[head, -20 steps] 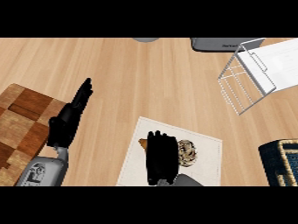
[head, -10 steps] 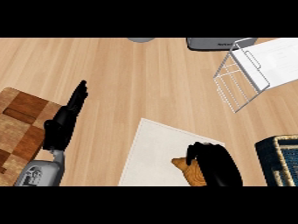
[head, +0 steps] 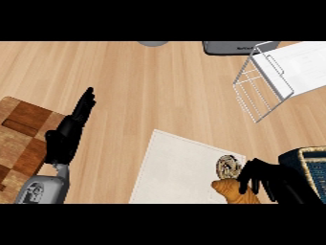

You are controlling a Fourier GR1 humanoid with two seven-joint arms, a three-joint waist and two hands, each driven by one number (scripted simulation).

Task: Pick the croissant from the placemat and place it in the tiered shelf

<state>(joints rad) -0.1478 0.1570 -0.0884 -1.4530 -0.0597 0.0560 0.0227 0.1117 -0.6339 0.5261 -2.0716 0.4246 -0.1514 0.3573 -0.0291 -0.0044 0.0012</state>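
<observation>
Now our right hand (head: 263, 176) curls onto the croissant (head: 233, 190), its lower part cut off; left hand (head: 72, 129) rests straight-fingered.

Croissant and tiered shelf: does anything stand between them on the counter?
A round patterned object does. Between the croissant, next to the right hand on the placemat, and the tiered shelf there is that object, then bare counter.

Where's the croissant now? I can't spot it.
In the head view, the croissant sits low right, at the placemat's right edge, against the right hand's curled fingers, left of the woven basket.
</observation>
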